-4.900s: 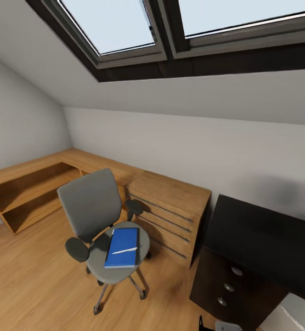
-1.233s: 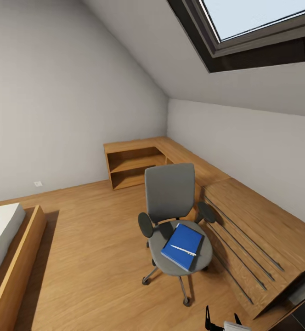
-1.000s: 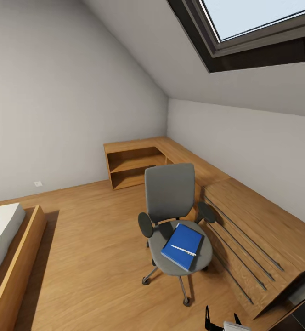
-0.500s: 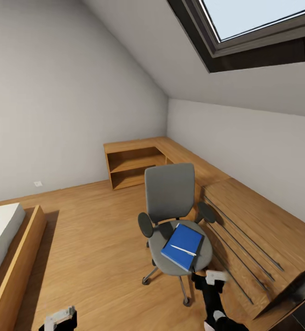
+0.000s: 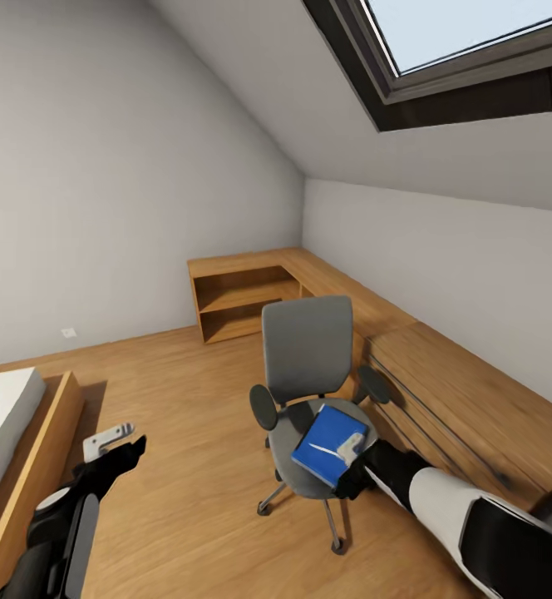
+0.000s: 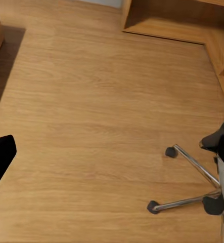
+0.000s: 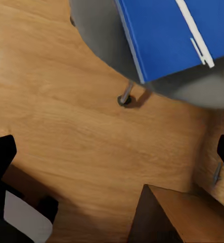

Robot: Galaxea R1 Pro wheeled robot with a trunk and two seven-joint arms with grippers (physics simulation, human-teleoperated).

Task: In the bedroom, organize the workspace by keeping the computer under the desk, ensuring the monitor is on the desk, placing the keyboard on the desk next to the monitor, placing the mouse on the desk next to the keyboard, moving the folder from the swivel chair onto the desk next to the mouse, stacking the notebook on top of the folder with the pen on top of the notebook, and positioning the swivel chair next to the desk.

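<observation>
wood floor (image 5: pixel 184 433) | swivel chair (image 5: pixel 309 358) beside dresser (image 5: pixel 459 399) | right fingers (image 5: pixel 352 449) spread over pen (image 5: pixel 322 450) | left fingers (image 5: pixel 110 439) unclear

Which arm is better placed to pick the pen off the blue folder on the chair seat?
The right hand: it reaches the seat edge beside the pen on the blue folder. The left hand hangs over bare floor, away from the swivel chair.

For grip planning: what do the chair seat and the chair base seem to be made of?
The chair seat looks like matte grey fabric upholstery, soft and without shine. The chair base looks like polished chrome metal, with bright reflective legs ending in dark casters, probably plastic.
</observation>
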